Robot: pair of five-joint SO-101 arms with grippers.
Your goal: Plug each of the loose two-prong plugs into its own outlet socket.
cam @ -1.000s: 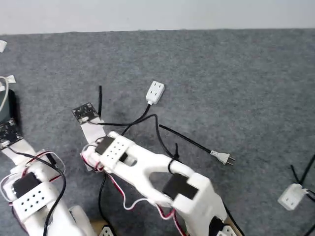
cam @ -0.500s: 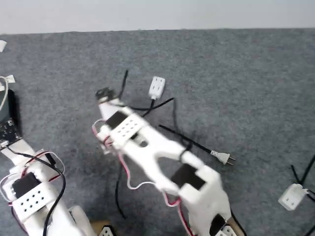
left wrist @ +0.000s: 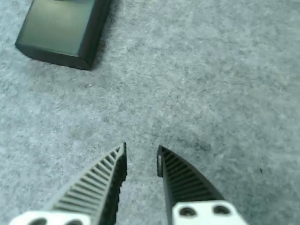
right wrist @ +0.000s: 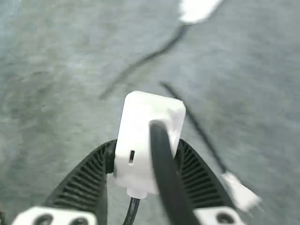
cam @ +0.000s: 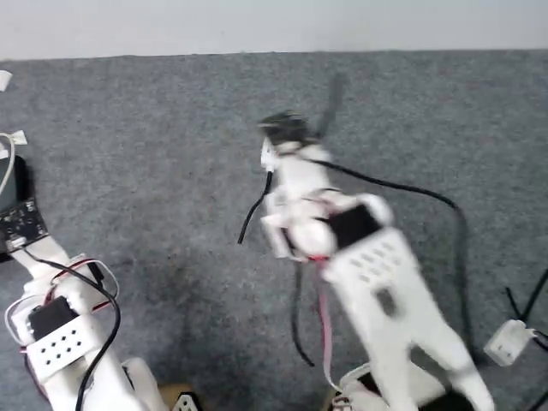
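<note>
Between your right gripper's ribbed fingers sits a white outlet socket, pinched from both sides, with a thick black cord running back over the block toward the wrist. Out past it on the grey carpet lies a small white plug at the end of a thin black lead, well apart from the socket you hold. From above, your right arm stretches out to the middle of the carpet, toward the far edge, the gripper end blurred. A second outlet socket lies near the right edge, well apart from that arm's tip. Over on your other side, the left gripper has its fingers a little spread with nothing between them, above bare carpet, a black box lying beyond. The left arm sits at the near left corner.
</note>
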